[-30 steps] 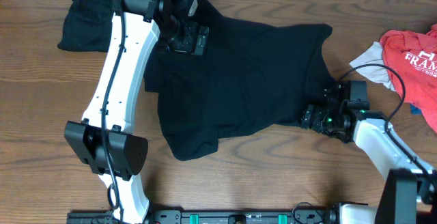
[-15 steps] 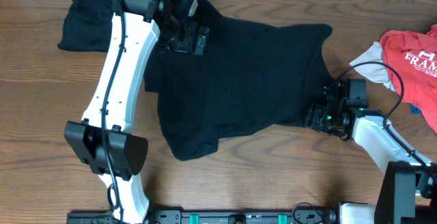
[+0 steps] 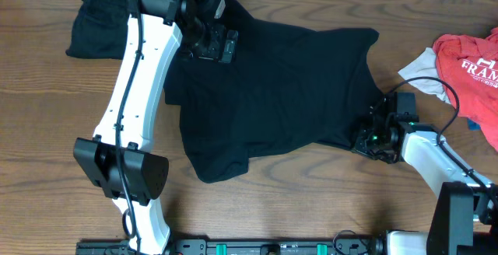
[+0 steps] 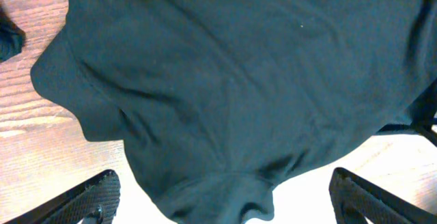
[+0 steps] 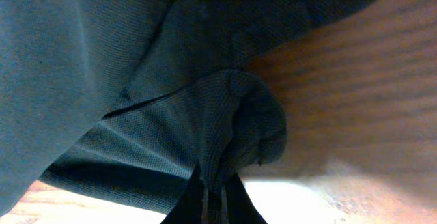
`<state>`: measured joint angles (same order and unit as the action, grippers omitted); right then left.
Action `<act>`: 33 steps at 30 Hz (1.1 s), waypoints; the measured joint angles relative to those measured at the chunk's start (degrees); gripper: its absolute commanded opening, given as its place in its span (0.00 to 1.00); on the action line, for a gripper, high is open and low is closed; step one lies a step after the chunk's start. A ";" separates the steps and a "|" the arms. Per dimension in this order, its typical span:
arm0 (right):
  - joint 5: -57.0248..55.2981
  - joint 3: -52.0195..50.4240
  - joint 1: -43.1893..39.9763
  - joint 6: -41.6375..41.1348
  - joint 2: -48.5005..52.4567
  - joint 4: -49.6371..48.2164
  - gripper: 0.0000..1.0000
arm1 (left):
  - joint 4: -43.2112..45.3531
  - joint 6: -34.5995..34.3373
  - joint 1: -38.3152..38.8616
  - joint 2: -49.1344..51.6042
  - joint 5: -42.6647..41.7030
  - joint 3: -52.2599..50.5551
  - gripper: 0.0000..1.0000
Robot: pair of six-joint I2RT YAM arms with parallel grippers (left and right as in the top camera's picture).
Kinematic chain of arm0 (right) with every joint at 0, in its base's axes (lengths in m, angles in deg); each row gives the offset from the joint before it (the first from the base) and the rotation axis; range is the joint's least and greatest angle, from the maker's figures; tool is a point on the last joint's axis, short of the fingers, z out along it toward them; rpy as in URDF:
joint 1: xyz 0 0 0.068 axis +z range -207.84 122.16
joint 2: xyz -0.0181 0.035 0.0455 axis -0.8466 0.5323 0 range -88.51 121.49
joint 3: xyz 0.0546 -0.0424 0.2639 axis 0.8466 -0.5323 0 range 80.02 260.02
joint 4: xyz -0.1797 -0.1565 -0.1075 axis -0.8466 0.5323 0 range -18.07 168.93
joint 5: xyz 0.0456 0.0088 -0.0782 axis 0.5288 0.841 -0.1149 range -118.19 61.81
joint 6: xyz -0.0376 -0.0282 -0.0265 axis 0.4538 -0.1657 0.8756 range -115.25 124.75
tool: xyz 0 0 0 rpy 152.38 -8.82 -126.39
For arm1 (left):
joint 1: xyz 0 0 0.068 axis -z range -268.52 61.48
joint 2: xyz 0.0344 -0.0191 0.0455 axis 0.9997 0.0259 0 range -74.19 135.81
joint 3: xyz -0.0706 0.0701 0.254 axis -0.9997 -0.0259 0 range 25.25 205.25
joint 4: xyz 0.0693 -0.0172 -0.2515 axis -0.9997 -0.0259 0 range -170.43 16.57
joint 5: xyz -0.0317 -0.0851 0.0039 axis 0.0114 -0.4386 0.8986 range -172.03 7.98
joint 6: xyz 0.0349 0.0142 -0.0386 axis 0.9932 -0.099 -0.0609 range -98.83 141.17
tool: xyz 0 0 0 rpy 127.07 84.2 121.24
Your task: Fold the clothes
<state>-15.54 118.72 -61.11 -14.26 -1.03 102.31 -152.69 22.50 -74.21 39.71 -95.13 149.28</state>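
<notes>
Black top lay spread on the table. My right fingers, apart a second ago, had just pinched together on its near-right hem. Left fingers hung wide apart over the far edge. I reckoned the fold could start.

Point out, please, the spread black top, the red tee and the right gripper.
spread black top (image 3: pixel 280 84), overhead view, centre
red tee (image 3: pixel 451 61), overhead view, beside the lettering
right gripper (image 5: pixel 214 200), right wrist view, between its fingertips
</notes>
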 measured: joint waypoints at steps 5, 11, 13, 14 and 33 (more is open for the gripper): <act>-3.04 1.33 -2.16 -1.29 -0.74 8.31 0.01 | 0.00 0.00 -0.04 0.00 0.00 0.00 0.98; -10.05 6.05 -3.39 -3.63 -4.13 24.50 0.01 | 0.02 0.00 -0.22 0.00 0.00 0.00 0.98; -11.30 8.00 -3.41 -3.85 -5.35 26.91 0.01 | 0.00 0.00 -0.24 0.00 0.00 0.00 0.98; -11.78 8.79 -3.41 -3.82 -5.88 27.71 0.02 | 0.00 0.00 -0.26 0.00 0.00 0.00 0.98; -16.15 10.73 -3.43 -4.04 -6.54 29.33 0.85 | -9.64 0.00 -0.17 0.00 -1.27 0.00 0.98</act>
<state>-31.70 129.45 -64.54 -18.30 -7.56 131.64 -162.33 22.50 -74.39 39.71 -96.40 149.28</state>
